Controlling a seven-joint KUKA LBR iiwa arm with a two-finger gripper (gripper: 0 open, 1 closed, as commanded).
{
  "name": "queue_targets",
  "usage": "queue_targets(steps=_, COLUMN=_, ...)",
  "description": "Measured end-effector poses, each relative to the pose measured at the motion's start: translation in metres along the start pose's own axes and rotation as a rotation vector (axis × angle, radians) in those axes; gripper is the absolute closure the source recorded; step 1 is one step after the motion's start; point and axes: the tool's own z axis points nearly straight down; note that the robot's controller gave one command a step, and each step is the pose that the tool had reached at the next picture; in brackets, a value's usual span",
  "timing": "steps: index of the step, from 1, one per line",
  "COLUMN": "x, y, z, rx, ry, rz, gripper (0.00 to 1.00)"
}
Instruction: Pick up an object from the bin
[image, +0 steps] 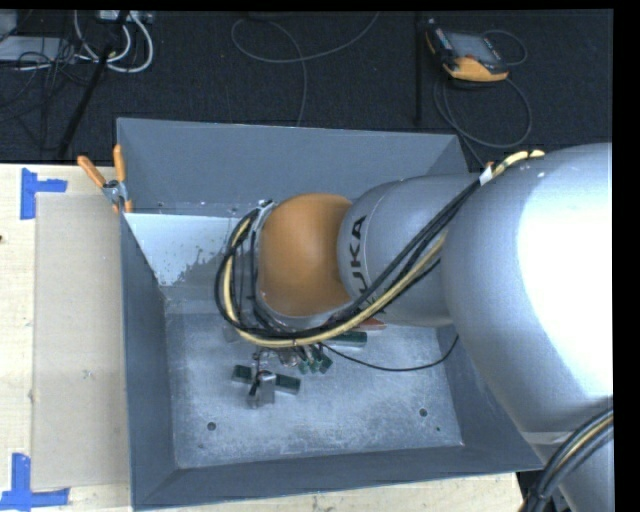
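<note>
In the camera view the arm (520, 280) reaches across the bin (300, 160), orange wrist cover (300, 250) over the floor's middle. This sets the gripper (263, 388) low at a small dark green piece (243, 374) nearer the front wall, probably for a grasp. I cannot tell whether the gripper is wide or narrow; similar green bits (318, 363) lie just beside

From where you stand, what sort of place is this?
Probably a robotics lab: a KUKA arm reaches into a metal bin, and cables lie on the dark floor behind.

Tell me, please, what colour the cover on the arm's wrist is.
The wrist cover is orange, best seen in the camera view.
</note>
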Motion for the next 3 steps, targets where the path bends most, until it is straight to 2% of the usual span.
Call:
queue_targets(steps=1, x=0.0, y=-0.001, z=-0.001, rx=0.0, ry=-0.001, rz=0.005, gripper=1.0)
queue_targets(steps=2, x=0.037, y=-0.047, z=-0.086, rx=0.002, ry=-0.008, rz=-0.052, gripper=1.0)
queue_targets(steps=3, x=0.041, y=-0.042, z=-0.222, rx=0.001, ry=-0.012, rz=-0.065, gripper=1.0)
